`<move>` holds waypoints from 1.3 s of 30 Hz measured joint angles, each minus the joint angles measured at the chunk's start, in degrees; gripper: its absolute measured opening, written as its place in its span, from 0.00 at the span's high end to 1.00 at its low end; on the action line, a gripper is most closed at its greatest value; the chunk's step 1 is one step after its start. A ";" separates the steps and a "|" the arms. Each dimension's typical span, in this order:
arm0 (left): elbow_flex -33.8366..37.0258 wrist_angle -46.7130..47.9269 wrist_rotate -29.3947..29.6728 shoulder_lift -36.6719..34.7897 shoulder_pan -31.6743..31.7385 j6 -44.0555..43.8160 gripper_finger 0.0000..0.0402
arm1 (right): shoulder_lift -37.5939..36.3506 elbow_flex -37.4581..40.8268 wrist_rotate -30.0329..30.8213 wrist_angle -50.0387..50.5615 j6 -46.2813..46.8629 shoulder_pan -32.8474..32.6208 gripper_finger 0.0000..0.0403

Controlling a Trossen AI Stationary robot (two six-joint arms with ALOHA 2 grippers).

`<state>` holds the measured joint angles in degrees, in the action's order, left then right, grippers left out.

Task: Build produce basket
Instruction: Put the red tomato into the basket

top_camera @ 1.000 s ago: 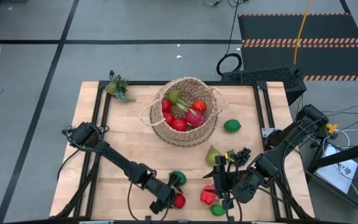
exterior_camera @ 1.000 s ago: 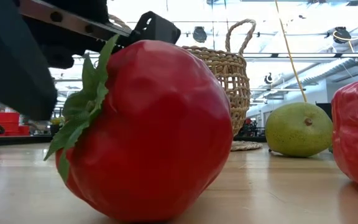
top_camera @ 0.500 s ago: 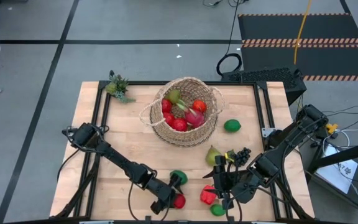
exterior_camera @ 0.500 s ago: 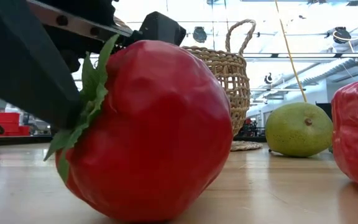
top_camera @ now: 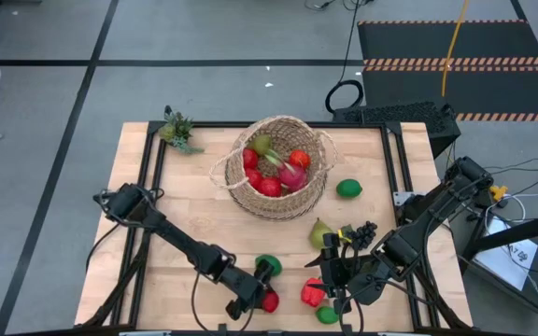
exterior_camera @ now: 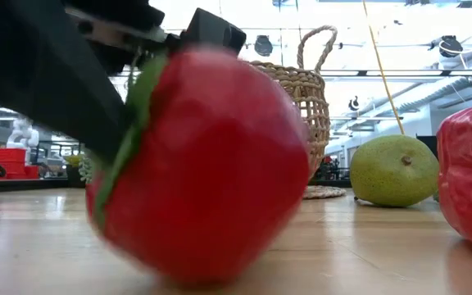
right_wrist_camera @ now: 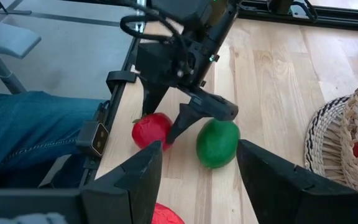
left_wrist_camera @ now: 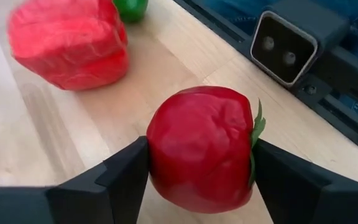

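The tan wicker basket (top_camera: 278,177) stands at the table's far middle and holds several red, orange and green fruits. My left gripper (top_camera: 266,300) is at the near edge, shut on a red tomato (left_wrist_camera: 201,149), which fills the low view (exterior_camera: 203,156). A red pepper (top_camera: 313,292), a round green fruit (top_camera: 269,267), a lime (top_camera: 327,315), a pear (top_camera: 320,232), dark grapes (top_camera: 364,231) and another lime (top_camera: 348,189) lie on the table. My right gripper (top_camera: 330,273) hangs open over the pepper and touches nothing; its fingers spread wide in its wrist view (right_wrist_camera: 199,149). My left gripper pinches the tomato's round body (left_wrist_camera: 160,155) between its two fingers, one finger (left_wrist_camera: 126,174) on the side away from the leaf and the other (left_wrist_camera: 278,177) at the green leaf. The fingers slant down from the table's left. The tomato's underside (exterior_camera: 195,274) is at the table top.
A small green spiky plant (top_camera: 177,129) lies at the far left corner. The low camera's housing (left_wrist_camera: 291,40) sits on the frame at the near edge, just beyond the tomato. A person's leg in jeans (right_wrist_camera: 30,130) shows beside the table.
My left gripper has shut on the tomato: in the low view the dark finger has moved in from the left, reached the leaf and pressed against it. The tomato has shifted a little and now shows blurred. The right arm has kept still.
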<state>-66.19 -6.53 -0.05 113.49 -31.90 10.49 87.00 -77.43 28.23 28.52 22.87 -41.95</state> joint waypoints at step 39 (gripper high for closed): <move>0.00 19.58 29.32 -34.16 2.79 32.03 0.34 | 0.00 0.00 0.22 0.06 -2.94 0.02 0.50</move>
<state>-66.19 13.05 29.26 79.33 -29.11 42.52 87.00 -77.43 28.45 28.58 19.92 -41.93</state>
